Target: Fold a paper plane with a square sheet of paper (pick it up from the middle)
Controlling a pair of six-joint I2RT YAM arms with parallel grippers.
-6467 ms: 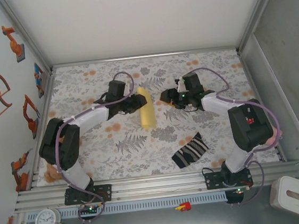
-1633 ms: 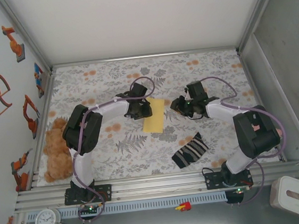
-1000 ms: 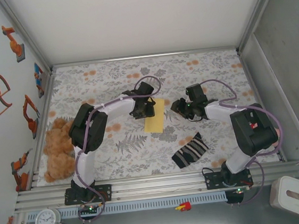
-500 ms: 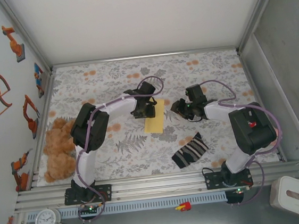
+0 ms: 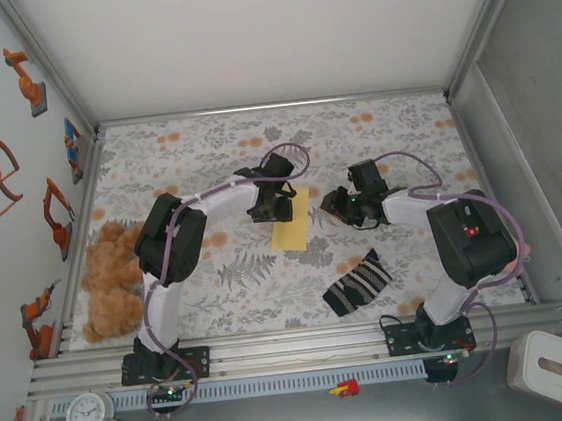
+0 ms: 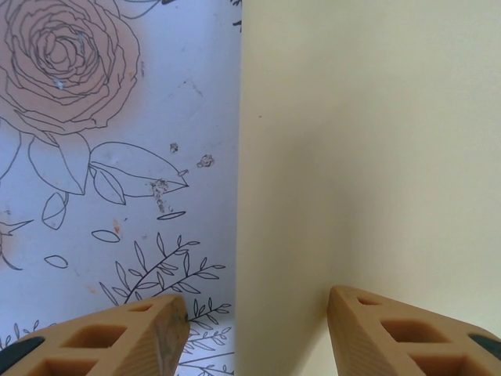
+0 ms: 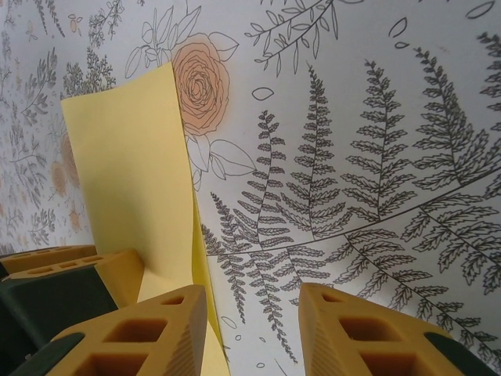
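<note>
SHEET: thin pale-yellow square sheet of paper (image 5: 290, 222) (image 6: 368, 157) (image 7: 125, 172) is lying folded double on floral table cover (image 5: 383, 129) | LEFT: left gripper (image 5: 273, 207) (image 6: 254, 329) is straddling sheet's left edge, jaws spread | RIGHT: right gripper (image 5: 337, 206) (image 7: 254, 329) is sitting just right of sheet, jaws spread, pinching nothing | black-and-white striped sock (image 5: 357, 283) is lying near sheet's near-right corner.

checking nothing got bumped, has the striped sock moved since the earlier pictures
No. The striped sock lies at the same spot, just up and left of the right arm's base, as in every earlier top view.
</note>
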